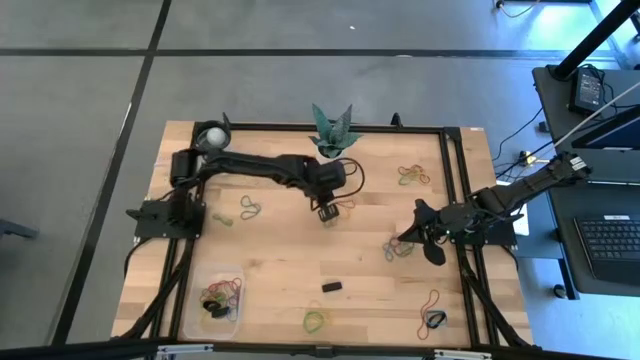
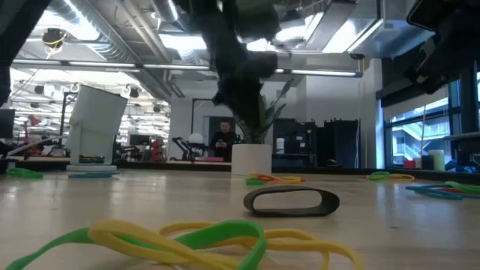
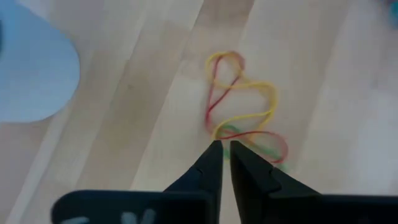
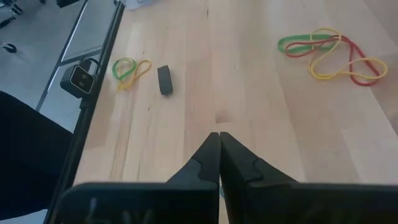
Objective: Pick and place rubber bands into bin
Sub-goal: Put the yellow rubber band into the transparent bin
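Several rubber bands [image 3: 244, 109], red, yellow, green, tangled on the bench [image 1: 290, 270] beside the plant.
Light, limp, springy; pinch where loops cross. Left end effector [image 3: 224, 149] poised just over them, barely parted, holding nothing; right end effector [image 4: 219, 138] closed, empty.

Pale striped wood table [image 1: 290, 270]; black left tool [image 3: 224, 155], black right tool [image 4: 217, 146]; yellow, red, green rubber bands [image 3: 245, 112]; small black block [image 4: 165, 79]; clear bin [image 1: 192, 318]; green plant [image 1: 332, 128] in white pot [image 2: 251, 160].
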You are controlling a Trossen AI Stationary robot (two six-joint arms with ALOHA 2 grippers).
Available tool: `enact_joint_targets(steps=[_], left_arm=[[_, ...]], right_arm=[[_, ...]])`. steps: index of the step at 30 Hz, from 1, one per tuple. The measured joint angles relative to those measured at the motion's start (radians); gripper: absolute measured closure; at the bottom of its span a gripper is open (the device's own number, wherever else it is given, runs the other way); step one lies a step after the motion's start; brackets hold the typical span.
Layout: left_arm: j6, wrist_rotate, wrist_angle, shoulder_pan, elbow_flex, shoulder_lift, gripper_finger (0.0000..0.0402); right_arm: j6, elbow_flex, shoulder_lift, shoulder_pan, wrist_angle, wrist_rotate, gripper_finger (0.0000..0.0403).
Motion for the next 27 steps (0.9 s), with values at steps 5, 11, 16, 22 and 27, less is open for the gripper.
enact_joint_targets(steps=[5, 11, 16, 22, 27], left_arm=[[0.042, 0.020, -0.005, 0.049, 0.000, 0.073, 0.0340], [0.077, 0.030, 0.013, 0.067, 0.000, 0.129, 0.0318], [0.181, 0.030, 0.035, 0.042, -0.003, 0.131, 0.0319], [0.269, 0.023, 0.088, 0.005, -0.003, 0.141, 0.0329], [0.306, 0.000, 0.102, -0.012, -0.003, 0.179, 0.0334]], right_arm=[[0.029, 0.000, 0.001, 0.000, 0.003, 0.001, 0.0399], [0.030, 0.000, 0.001, -0.006, 0.003, 0.026, 0.0399], [0.025, 0.000, 0.001, -0.028, 0.002, 0.040, 0.0399], [0.022, 0.000, 0.001, -0.048, 0.001, 0.040, 0.0399], [0.027, 0.000, 0.002, -0.051, 0.004, 0.039, 0.0399]])
